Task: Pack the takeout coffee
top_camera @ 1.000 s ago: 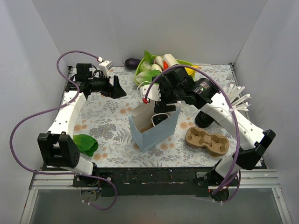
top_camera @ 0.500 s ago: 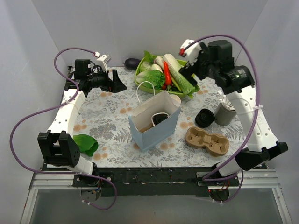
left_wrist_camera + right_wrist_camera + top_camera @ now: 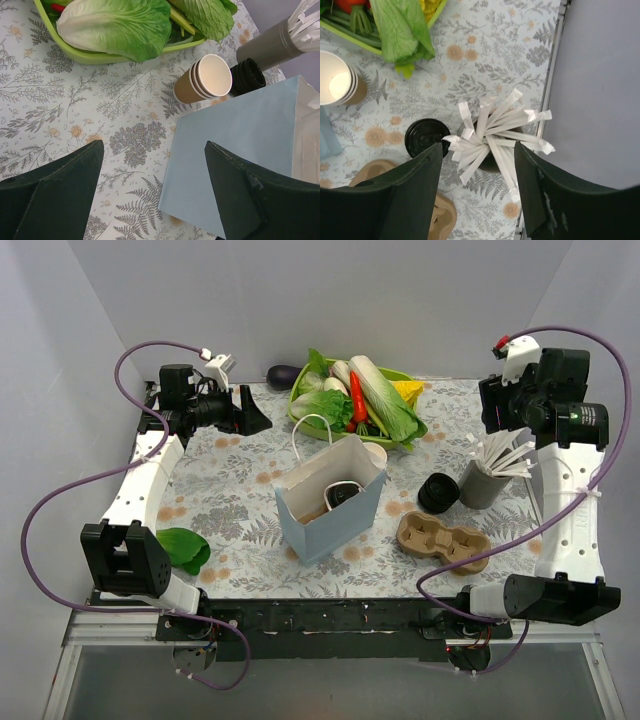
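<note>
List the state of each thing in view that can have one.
blue bag: upright, top open.
takeout coffee: lid on, inside the blue bag.
lidless cups: stacked upright, top one empty.
black lids: stacked, loose.
cup carrier: both wells empty.
gray holder: upright, full of white sticks.
green tray: full of vegetables.
left gripper: fingers apart, empty.
right gripper: fingers apart, empty.

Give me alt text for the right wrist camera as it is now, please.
The right gripper, open and empty, hangs above a grey holder of white wrapped straws near the edge of the table, by the wall. Left of the holder stands a stack of black lids, with a stack of lidless tan cups and a green vegetable tray farther left.
</note>
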{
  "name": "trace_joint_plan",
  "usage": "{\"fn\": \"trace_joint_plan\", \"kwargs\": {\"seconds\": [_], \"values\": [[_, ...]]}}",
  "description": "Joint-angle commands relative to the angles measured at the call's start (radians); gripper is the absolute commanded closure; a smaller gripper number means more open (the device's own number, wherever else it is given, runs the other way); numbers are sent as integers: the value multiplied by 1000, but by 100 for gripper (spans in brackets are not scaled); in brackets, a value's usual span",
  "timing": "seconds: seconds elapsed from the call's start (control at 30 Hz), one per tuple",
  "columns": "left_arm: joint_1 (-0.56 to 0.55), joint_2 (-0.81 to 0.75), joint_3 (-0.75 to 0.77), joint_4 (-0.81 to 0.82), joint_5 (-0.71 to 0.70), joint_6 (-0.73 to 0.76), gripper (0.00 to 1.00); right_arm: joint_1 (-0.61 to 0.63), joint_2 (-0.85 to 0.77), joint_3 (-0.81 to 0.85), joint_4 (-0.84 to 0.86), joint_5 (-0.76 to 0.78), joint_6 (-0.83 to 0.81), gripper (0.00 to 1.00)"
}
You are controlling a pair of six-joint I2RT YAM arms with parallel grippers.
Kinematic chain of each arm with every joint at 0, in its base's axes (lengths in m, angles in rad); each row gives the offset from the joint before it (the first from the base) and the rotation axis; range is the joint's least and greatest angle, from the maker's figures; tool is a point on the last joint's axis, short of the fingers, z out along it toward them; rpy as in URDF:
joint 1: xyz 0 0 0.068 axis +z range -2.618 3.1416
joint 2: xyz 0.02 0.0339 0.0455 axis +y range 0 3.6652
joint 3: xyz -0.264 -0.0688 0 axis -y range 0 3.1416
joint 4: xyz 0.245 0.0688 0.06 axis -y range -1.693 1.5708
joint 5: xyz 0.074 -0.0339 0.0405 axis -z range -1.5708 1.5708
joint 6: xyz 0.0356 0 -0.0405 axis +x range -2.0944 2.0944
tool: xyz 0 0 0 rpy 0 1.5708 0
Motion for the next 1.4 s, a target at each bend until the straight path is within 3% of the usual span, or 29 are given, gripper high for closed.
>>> {"fn": "trace_joint_plan", "kwargs": {"seconds": [0.0, 0.43, 0.8, 1.37], "values": [[2, -37, 2, 27, 12, -13, 17, -14, -51, -66, -47, -19, 37, 36], [2, -65, -26, 37, 15, -13, 17, -119, 134, -54, 70, 24, -25, 53], [2, -62, -18, 22, 8, 4, 17, -142, 278, 32, 148, -57, -60, 56], [2, -57, -12, 5, 4, 13, 16, -142, 372, 24, 182, -91, -43, 58]]}}
